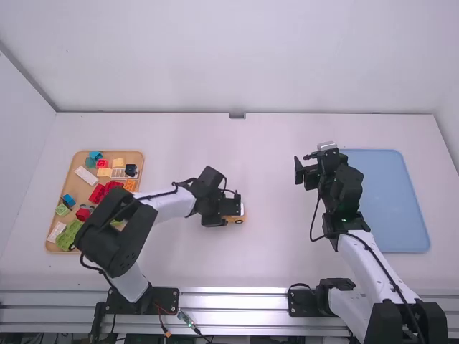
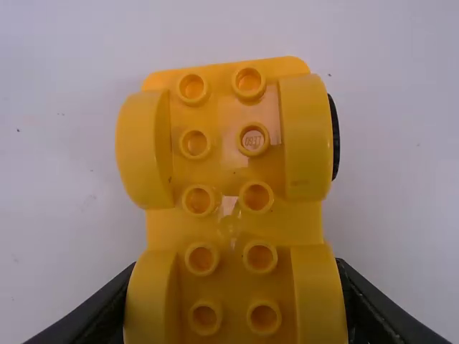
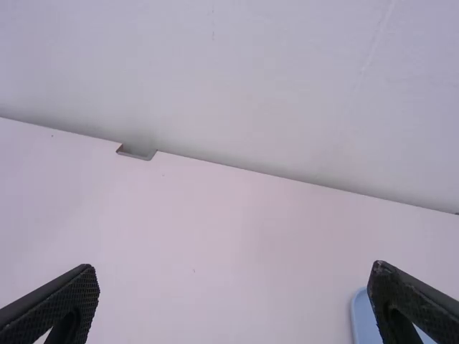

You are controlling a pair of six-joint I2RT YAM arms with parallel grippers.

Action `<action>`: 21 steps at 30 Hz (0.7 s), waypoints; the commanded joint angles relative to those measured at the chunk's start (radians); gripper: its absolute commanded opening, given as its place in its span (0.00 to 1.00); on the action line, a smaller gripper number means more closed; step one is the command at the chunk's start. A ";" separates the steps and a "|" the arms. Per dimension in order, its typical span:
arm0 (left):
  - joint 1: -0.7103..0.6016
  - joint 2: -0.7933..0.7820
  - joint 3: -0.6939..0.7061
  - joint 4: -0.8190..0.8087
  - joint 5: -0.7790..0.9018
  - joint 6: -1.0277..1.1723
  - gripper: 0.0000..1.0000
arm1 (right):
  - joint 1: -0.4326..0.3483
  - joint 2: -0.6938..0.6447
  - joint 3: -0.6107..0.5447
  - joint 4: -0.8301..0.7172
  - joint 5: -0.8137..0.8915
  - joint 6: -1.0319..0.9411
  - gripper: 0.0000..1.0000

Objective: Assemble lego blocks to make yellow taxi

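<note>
1. Clock as seen from above in the high view, 12 being away from the arm bases; bearings taken from the base.
2. Base (image 2: 231,172), yellow, studs up, black wheel (image 2: 335,136) at one side: sited on the near half of the table (image 1: 272,251), a little off the middle.
3. Left gripper (image 2: 235,301): fingers drawn in only as far as the base allows, one at each side; the base is judged to be held. Whether its weight is borne by the table cannot be told.
4. Right gripper (image 3: 233,276), at 2 o'clock: fingers set wide apart, nothing held.
5. Tan tray (image 1: 50,215) at 9 o'clock, loose blocks within: yellow block (image 1: 104,172), red block (image 1: 97,193), white bar (image 1: 87,175), others. Blue tray (image 1: 391,208) at 3 o'clock.
6. Step in hand, as judged: base being placed or steadied; no upper block seen on its studs in the left wrist view.
7. Next move, as judged: base to be set flat, fingers spread and raised straight up so that it is not dragged; then a body block to be fetched from 9 o'clock, squared over the studs and pressed down evenly.
8. Risk: base rolled or skewed if pressed unsteadied.
</note>
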 commanded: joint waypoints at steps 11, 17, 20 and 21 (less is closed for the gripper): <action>0.021 -0.037 0.133 -0.217 0.016 -0.021 0.99 | 0.005 0.006 0.035 0.005 -0.005 0.003 0.99; 0.101 -0.123 0.285 -0.428 0.015 -0.121 0.99 | 0.006 0.006 0.035 0.005 -0.005 0.003 0.99; 0.188 -0.165 0.348 -0.472 0.015 -0.255 0.99 | 0.006 0.006 0.035 0.005 -0.005 0.003 0.99; 0.220 -0.173 0.365 -0.479 0.014 -0.301 0.99 | 0.006 0.006 0.035 0.005 -0.006 0.003 0.99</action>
